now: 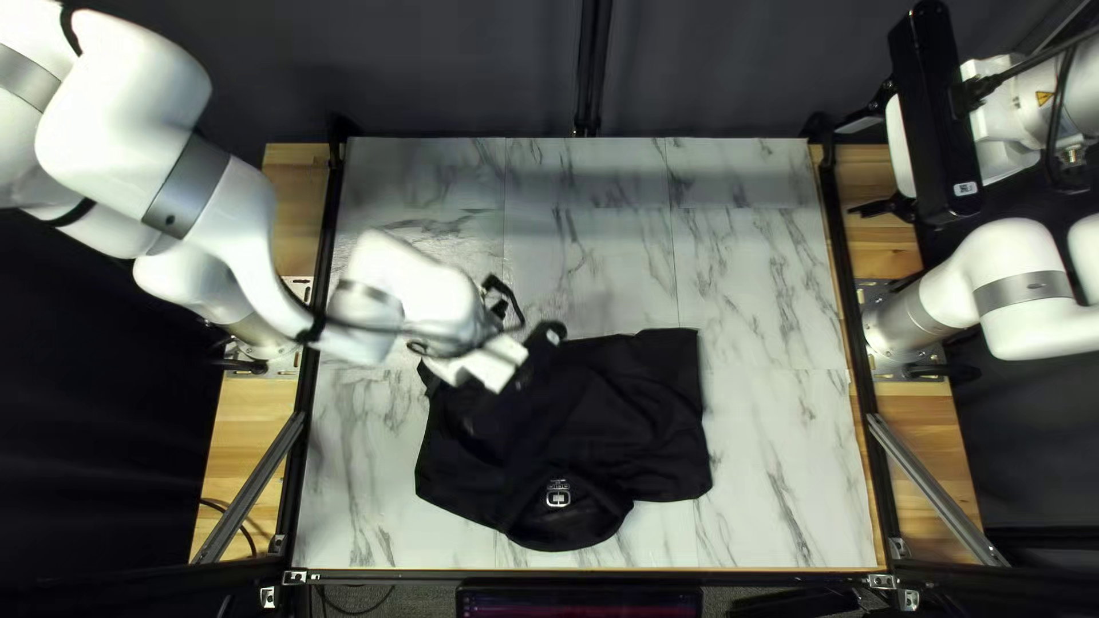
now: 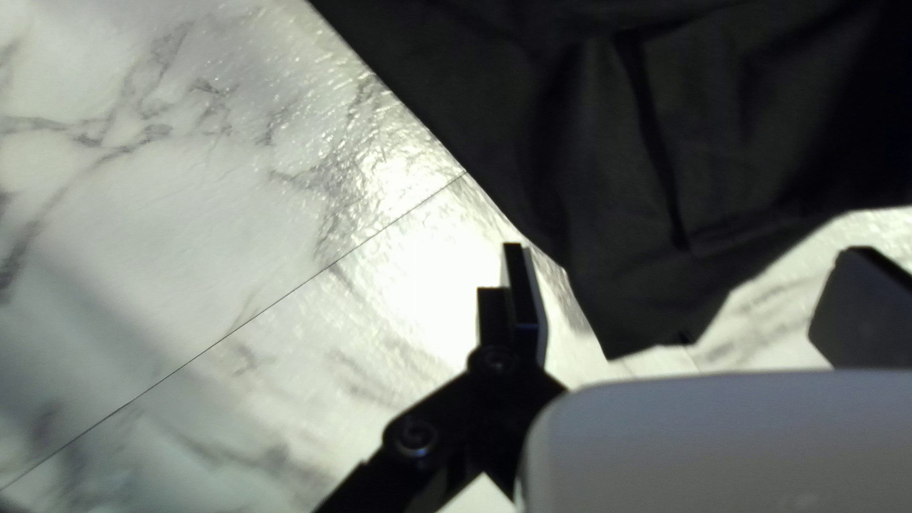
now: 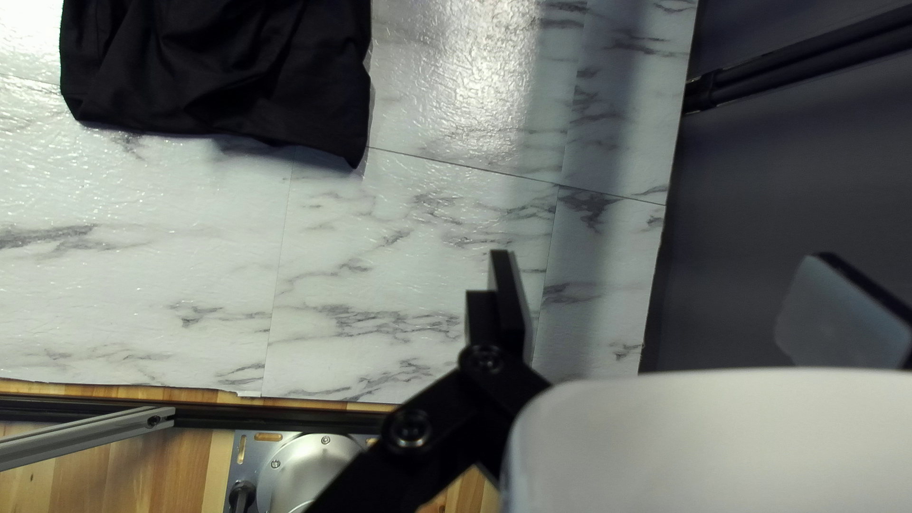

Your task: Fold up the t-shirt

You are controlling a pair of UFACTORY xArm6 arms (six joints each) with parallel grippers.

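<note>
- The T-shirt [image 1: 658,418] lies toward the table's [image 1: 790,504] near edge, collar [image 1: 563,533] facing it.
- I aim the left gripper [image 2: 684,252], fingers apart, at its far-left corner, probably for pinching.
- My right gripper [image 3: 661,256] hangs open near the table's far-right corner, presumably leaving clearance.

My left arm [image 1: 406,280] (a blur near its wrist) hides some t-shirt [image 1: 641,401]; the top left view crops my right arm [image 1: 1019,258].
</note>
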